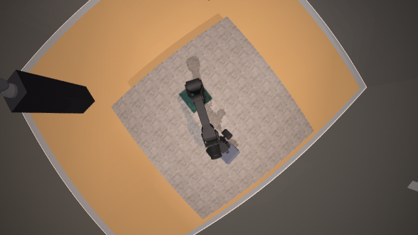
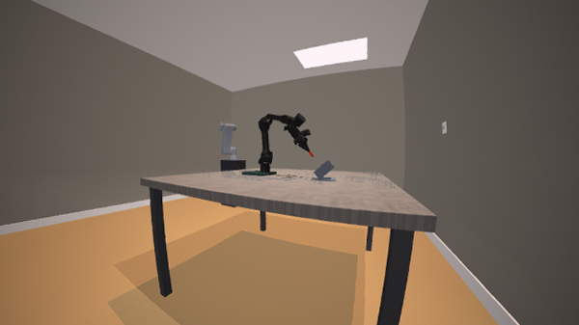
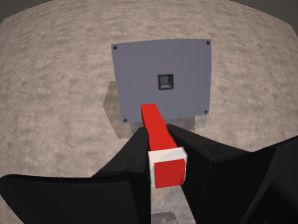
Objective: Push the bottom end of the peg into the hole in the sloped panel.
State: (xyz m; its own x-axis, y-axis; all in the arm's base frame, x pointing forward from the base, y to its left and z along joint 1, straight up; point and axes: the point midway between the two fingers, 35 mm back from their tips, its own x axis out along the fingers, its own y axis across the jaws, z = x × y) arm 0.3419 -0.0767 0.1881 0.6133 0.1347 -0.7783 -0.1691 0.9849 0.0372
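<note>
A red square peg (image 2: 311,154) (image 3: 154,125) with a white band near its top is held in the air, its bottom end pointing down and forward. My gripper (image 2: 308,150) (image 3: 155,132) is shut on the peg. The blue-grey sloped panel (image 1: 230,154) (image 2: 324,169) (image 3: 137,70) stands in front of it. In the wrist view the panel's square hole (image 3: 166,81) lies above and a little right of the peg's bottom end, which overlaps the panel's lower left part. In the exterior view the peg is above and left of the panel, apart from it. The gripper partly hides the panel in the top view.
The arm's green base plate (image 1: 187,100) (image 2: 251,173) sits on the table (image 1: 157,108) (image 2: 291,196), behind the panel. The panel has a flat foot (image 2: 328,179) on the table. Small dark screws mark the panel's corners.
</note>
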